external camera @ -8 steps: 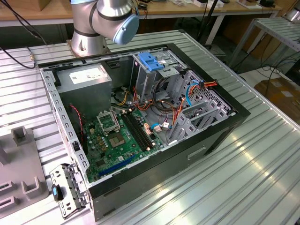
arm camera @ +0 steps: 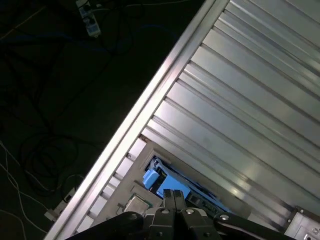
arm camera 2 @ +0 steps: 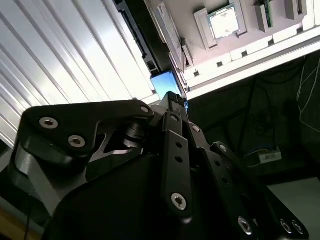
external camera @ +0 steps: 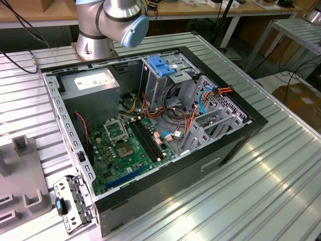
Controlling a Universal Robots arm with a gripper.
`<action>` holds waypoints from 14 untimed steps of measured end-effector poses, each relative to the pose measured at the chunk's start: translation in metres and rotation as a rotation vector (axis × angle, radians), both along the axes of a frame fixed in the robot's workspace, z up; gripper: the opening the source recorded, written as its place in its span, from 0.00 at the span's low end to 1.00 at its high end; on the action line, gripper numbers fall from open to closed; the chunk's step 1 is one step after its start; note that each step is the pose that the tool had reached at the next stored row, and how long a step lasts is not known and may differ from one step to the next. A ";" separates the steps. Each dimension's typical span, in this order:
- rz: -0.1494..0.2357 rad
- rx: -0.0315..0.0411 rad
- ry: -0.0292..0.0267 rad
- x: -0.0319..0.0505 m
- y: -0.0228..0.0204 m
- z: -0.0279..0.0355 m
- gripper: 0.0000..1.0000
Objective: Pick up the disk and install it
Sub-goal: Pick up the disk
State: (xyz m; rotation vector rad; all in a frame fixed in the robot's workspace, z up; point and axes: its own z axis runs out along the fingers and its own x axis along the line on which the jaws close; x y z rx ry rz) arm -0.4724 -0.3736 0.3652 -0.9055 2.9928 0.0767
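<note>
**Jaws together at the disk**

On a ribbed aluminium table (external camera: 281, 165), an open computer case (external camera: 225, 150), the arm's grey base (external camera: 108, 25) behind it. By the table's edge in the second wrist view, a pale tray (arm camera 2: 260, 42). In both wrist views, the disk (arm camera: 160, 181), blue-railed, right at the gripper (arm camera: 173, 195) tips. Jaws pressed together; no hold on the disk.

Ribbed metal table (external camera: 281, 165); wooden bench (external camera: 200, 10)
</note>
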 end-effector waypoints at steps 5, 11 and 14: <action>0.021 0.0000 0.0001 0.0000 0.0000 -0.0003 0.11; 0.109 0.0001 -0.0001 0.0000 0.0000 -0.0009 0.11; 0.168 0.0000 0.0000 0.0000 0.0000 -0.0009 0.11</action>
